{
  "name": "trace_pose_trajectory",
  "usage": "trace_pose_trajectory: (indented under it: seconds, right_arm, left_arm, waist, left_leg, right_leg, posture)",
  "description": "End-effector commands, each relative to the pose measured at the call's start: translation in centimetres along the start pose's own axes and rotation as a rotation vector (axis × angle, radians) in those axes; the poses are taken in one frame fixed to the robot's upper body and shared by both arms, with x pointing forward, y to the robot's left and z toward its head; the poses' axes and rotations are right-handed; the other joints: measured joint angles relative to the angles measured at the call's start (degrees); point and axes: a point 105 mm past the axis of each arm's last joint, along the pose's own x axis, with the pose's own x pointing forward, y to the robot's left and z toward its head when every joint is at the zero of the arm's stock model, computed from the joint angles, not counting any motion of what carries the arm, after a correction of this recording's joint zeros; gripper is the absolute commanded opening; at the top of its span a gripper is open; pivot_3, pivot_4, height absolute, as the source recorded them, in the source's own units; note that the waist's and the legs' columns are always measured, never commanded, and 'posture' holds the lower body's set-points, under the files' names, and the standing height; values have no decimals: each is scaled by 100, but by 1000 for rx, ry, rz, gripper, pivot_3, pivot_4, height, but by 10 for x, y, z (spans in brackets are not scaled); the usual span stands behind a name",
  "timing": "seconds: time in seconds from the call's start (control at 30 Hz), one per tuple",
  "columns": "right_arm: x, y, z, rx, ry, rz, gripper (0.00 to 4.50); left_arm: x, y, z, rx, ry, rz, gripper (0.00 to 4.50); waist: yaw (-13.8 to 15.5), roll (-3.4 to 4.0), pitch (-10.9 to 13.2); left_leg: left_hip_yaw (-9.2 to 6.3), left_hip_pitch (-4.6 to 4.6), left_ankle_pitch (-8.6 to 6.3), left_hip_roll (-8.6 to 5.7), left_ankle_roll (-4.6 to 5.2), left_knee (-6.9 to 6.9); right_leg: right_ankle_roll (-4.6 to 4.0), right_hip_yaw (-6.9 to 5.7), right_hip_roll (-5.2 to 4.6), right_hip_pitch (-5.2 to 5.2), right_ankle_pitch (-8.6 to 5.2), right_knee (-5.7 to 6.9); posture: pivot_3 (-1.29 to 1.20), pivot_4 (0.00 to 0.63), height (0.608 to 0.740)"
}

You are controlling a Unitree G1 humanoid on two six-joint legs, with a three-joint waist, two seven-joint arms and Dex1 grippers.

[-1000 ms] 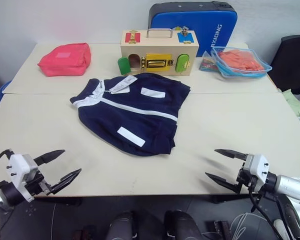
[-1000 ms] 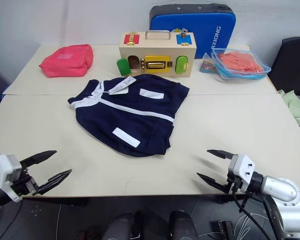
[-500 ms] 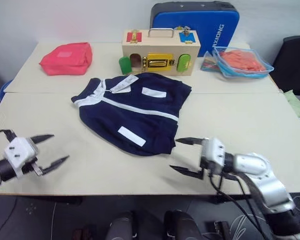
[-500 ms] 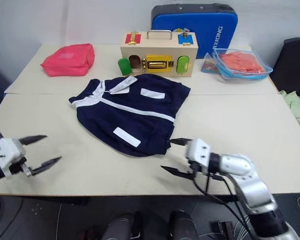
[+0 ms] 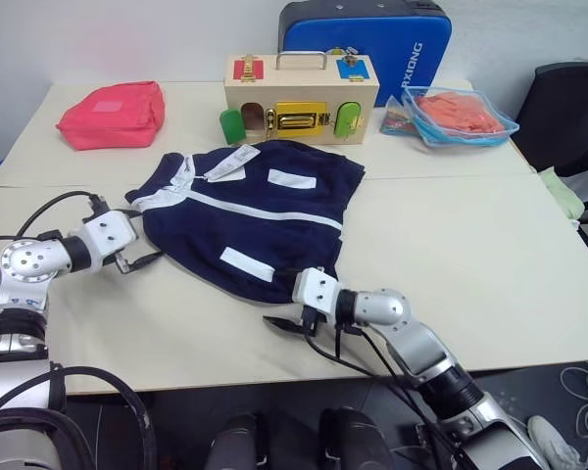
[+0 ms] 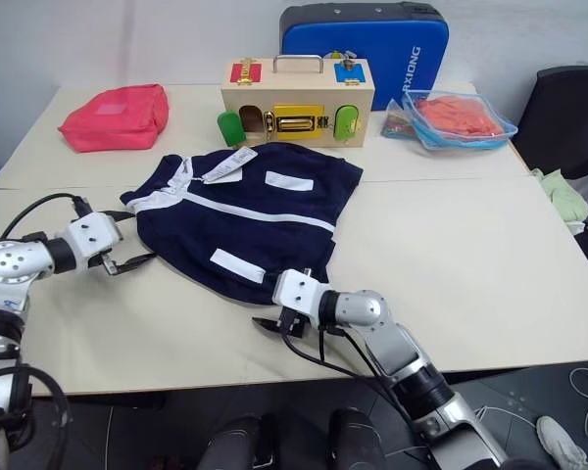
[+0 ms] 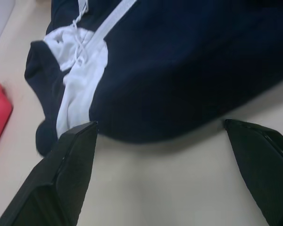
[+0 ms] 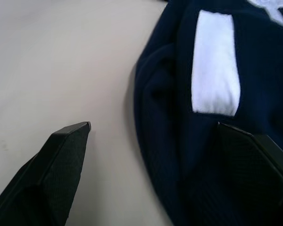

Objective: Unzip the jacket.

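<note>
Both claws now beside jacket (image 5: 260, 213)

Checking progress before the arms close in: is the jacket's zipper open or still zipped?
Zipped, as far as visible: the jacket lies flat, its white zipper stripe one unbroken line with no parted front.

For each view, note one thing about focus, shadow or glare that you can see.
Head views: even light, the jacket sharp, soft shadows under both grippers. Left wrist view: the near fingers blurred, a dark shadow beneath the jacket's edge. Right wrist view: the fingers soft, the white patch clear.
</note>
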Motion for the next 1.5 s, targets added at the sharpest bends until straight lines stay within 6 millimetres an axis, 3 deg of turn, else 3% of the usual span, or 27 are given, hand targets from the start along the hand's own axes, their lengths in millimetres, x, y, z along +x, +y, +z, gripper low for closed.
trace_pose_trajectory:
  seconds: [0.03, 0.13, 0.3, 0.47, 0.67, 0.73, 0.87, 1.2, 1.27, 1.37, 1.5]
  right_arm:
    - [1, -12, 12, -50, -31, -71, 4469]
    - [-10, -17, 23, -109, -52, -70, 4469]
    - [-31, -25, 23, -149, -30, -83, 4469]
    - [-17, -29, 17, -117, -9, -98, 4469]
    - [-8, -19, 6, -23, 74, -49, 4469]
    - [-6, -19, 1, 9, 101, -67, 4500]
    - [-9, -28, -5, 4, 160, -107, 3625]
    - [-50, -50, -13, -36, 230, -98, 504]
    - [-64, -59, -15, -63, 249, -92, 12]
    - [-83, -71, -18, -80, 271, -87, 12]
    - [-109, -84, -23, -90, 309, -82, 12]
  left_arm:
    - [6, -4, -3, 7, 25, -20, 4500]
    - [12, -8, -1, 2, 17, -41, 4500]
    - [17, -17, 0, -17, -6, -61, 4500]
    - [29, -27, 4, -51, -24, -92, 4500]
    - [39, -38, 10, -111, -38, -179, 4500]
    - [44, -44, 11, -164, -34, -208, 4122]
    - [51, -63, 7, -204, -6, -293, 3012]
    - [58, -87, 14, -310, -67, -388, 43]
    - [58, -97, 24, -331, -130, -441, 0]
    - [54, -115, 43, -321, -211, -523, 0]
    - [42, -138, 84, -366, -302, -566, 0]
  waist:
    - [2, 0, 0]
    - [7, 0, 0]
    - [28, -1, -1]
    - [27, -1, -1]
    - [69, -1, -2]
    - [85, -2, -2]
    - [135, 2, -8]
    - [227, 34, -37]
    - [237, 40, -40]
    - [221, 42, -41]
    - [149, 46, -41]
  left_leg:
    - [1, 0, 0, 2, -2, -1]
    - [3, 0, 1, 2, -2, 0]
    - [3, 0, -4, -3, 6, 13]
    - [2, 4, -3, -1, 5, 13]
    - [2, 4, -5, -9, 11, 23]
    - [2, 3, -7, -9, 13, 27]
    - [1, 10, -7, -8, 13, 35]
    - [-5, 11, -15, -14, 27, 53]
    - [-5, 10, -18, -16, 32, 55]
    - [-2, 8, -24, -19, 38, 58]
    - [-2, 6, -27, -14, 35, 58]
  right_leg:
    - [-1, 0, -2, -3, -1, 3]
    - [-2, -2, -1, -4, -1, 5]
    - [-1, -1, -6, 2, -1, 7]
    - [-2, -2, -6, 3, -1, 11]
    - [-2, -3, -8, 8, -1, 16]
    - [-1, -2, -8, 10, -1, 16]
    - [-1, -2, -8, 15, -1, 24]
    - [-1, -1, -21, 24, 0, 28]
    - [0, -1, -22, 25, 0, 28]
    - [1, 1, -26, 25, 1, 22]
    - [2, 46, -25, 26, 1, 17]
  posture:
    - [0, 150, 740]
    - [0, 150, 740]
    - [0, 150, 740]
    - [0, 150, 740]
    - [0, 150, 740]
    - [0, 150, 740]
    - [0, 150, 740]
    - [0, 150, 740]
    - [0, 150, 740]
    - [0, 150, 740]
    - [0, 150, 740]
